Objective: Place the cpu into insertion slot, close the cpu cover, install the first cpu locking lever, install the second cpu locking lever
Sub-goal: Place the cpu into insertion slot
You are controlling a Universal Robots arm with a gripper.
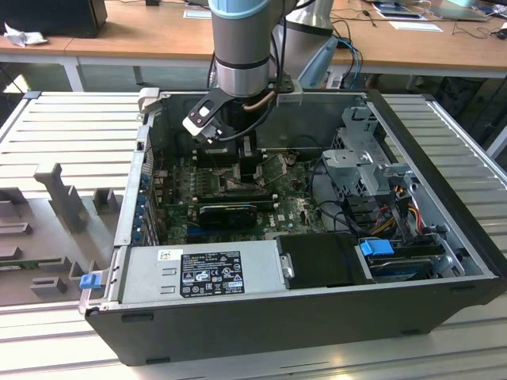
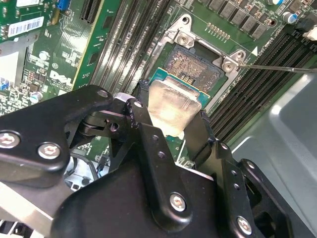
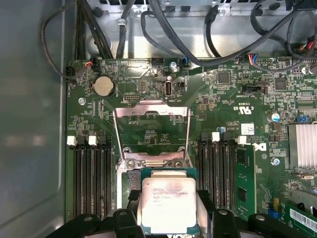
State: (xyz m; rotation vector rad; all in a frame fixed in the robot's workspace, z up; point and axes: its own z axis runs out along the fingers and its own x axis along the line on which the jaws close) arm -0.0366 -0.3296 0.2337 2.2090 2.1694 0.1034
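The arm reaches down from above into an open computer case [image 1: 317, 317] that lies on a ribbed metal surface [image 1: 71, 127], and in the exterior view the gripper [image 1: 238, 154] hangs low over the green motherboard [image 1: 293, 206], near the case's far wall. In both wrist views the gripper [image 2: 171, 114] pinches the cpu [image 2: 171, 101] between its two black fingers [image 2: 143, 106], one on each of two opposite edges. The pale metal face of the chip points up, toward the cameras. In the second wrist view the cpu sits over the near part of the insertion slot [image 2: 193, 62]. The far part of the slot's dull contact field is uncovered, between two silvery screw tabs. Whether the chip's underside touches the socket cannot be told. In the first wrist view the cpu [image 3: 168, 201] lies between the fingers [image 3: 204, 210], and the cpu cover [image 3: 151, 110] is swung open. Its thin frame stands beyond the socket, toward a round coin battery [image 3: 104, 87], and board shows through its square cut-out. Long black memory slots [image 3: 91, 178] flank the socket on both sides. A thin metal rod [image 2: 277, 68] runs out from one screw tab across the slots in the second wrist view.
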